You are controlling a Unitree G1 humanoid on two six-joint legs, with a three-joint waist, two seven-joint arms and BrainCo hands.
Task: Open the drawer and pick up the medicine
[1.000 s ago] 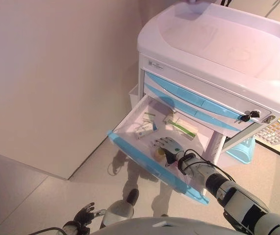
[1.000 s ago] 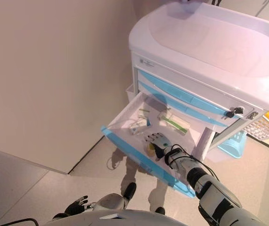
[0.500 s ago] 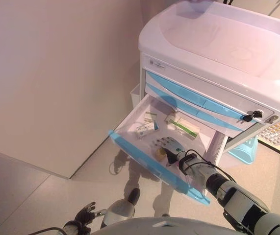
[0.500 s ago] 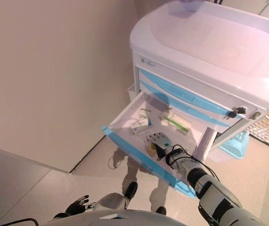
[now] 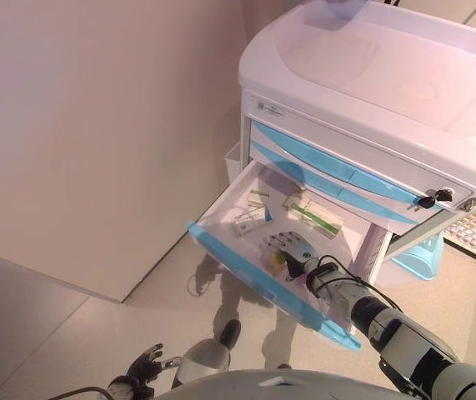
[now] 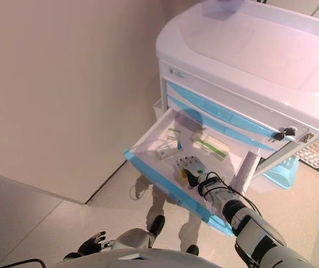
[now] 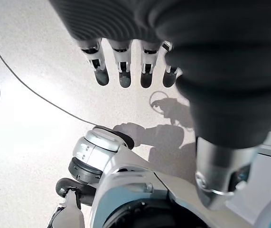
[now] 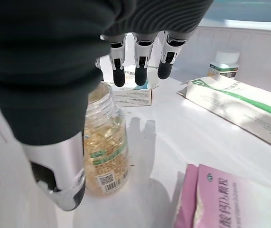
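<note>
My left hand (image 5: 144, 367) hangs low over the floor, fingers relaxed. In the open white, blue-fronted drawer (image 5: 238, 265), the clear bottle of yellow capsules (image 8: 103, 151) stands beside my right hand (image 5: 292, 250), whose fingers (image 8: 141, 71) are straight, not gripping.

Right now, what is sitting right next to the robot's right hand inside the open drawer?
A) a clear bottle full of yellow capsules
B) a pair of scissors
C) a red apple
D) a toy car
A: the right wrist view shows the clear bottle of yellow capsules standing on the drawer floor just beside the right hand, whose fingers are straight.
</note>
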